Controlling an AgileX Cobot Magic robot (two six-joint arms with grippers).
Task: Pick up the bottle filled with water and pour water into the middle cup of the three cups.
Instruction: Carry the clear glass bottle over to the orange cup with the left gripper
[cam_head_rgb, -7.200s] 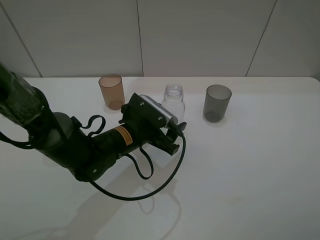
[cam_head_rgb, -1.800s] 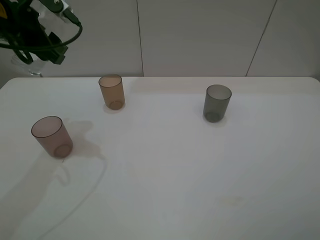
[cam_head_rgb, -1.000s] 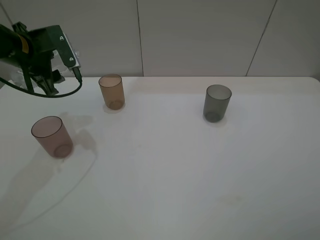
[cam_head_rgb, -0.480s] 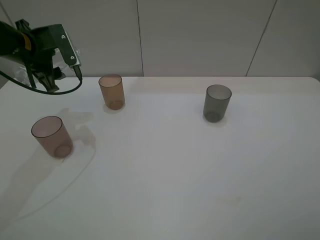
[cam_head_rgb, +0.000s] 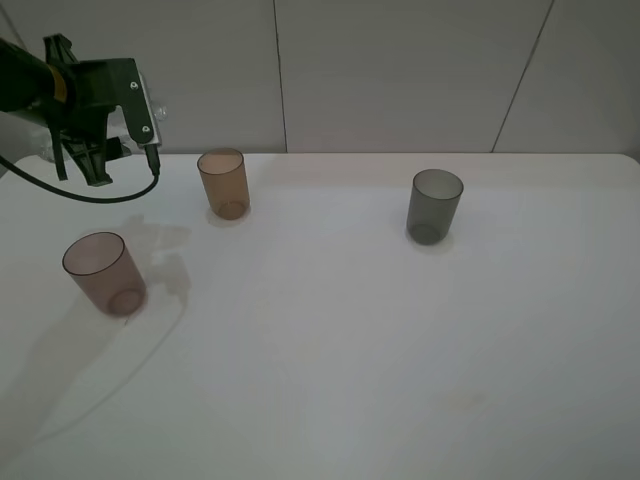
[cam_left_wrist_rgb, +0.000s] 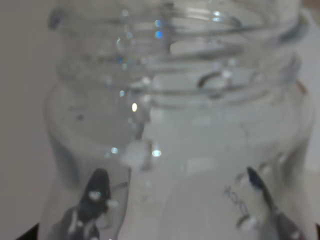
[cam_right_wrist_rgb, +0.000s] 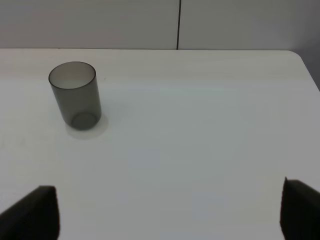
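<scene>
My left gripper (cam_head_rgb: 84, 160) is held in the air at the far back left, left of the amber middle cup (cam_head_rgb: 223, 182). In the left wrist view it (cam_left_wrist_rgb: 177, 195) is shut on the clear bottle (cam_left_wrist_rgb: 180, 125), whose threaded open neck fills the picture; water drops cling inside. The bottle is mostly hidden behind the gripper in the exterior view. The pinkish cup (cam_head_rgb: 103, 273) stands at front left and the dark grey cup (cam_head_rgb: 434, 205) at right. All three are upright. My right gripper (cam_right_wrist_rgb: 167, 217) is open and empty, back from the grey cup (cam_right_wrist_rgb: 75, 95).
The white table (cam_head_rgb: 350, 350) ends at a pale panelled wall (cam_head_rgb: 400, 70) behind the cups. The left arm's black cable (cam_head_rgb: 90, 190) hangs in a loop above the table's back left. The table's right edge shows in the right wrist view (cam_right_wrist_rgb: 307, 70).
The bottle has been lifted from between the amber and grey cups and carried high to the back left. Over the last second the left wrist has turned slightly and risen a little.
</scene>
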